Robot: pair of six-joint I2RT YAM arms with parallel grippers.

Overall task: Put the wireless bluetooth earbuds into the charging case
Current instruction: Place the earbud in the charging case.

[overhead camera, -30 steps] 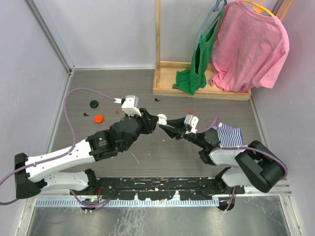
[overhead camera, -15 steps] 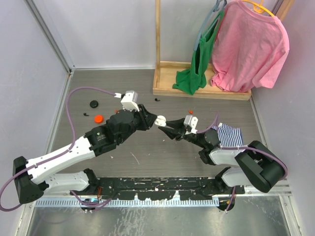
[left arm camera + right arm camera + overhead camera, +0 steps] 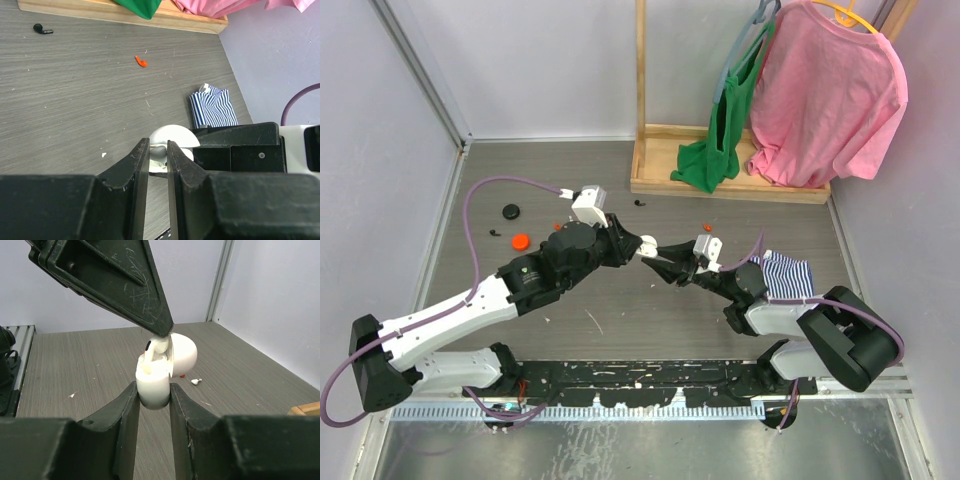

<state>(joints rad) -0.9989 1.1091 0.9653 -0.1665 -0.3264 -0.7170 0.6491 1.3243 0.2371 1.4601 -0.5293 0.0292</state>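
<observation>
White earbud (image 3: pixel 152 347) sits partway into the open charging case (image 3: pixel 155 385), pinched in our nearly shut left jaws while the right jaws clamp the case above the tabletop (image 3: pixel 75 365), so we reckon a sideways nudge could jam or drop it.

The right gripper (image 3: pixel 153 390) is clamping the white charging case (image 3: pixel 151 380) while the left gripper (image 3: pixel 157 146), just above the case, is pinching a white earbud (image 3: pixel 157 346)

Grey wood-grain table (image 3: pixel 620 180), black earbud (image 3: pixel 42 29), red earbud (image 3: pixel 141 61), striped cloth (image 3: pixel 214 106), wooden rack base (image 3: pixel 720 185)
</observation>
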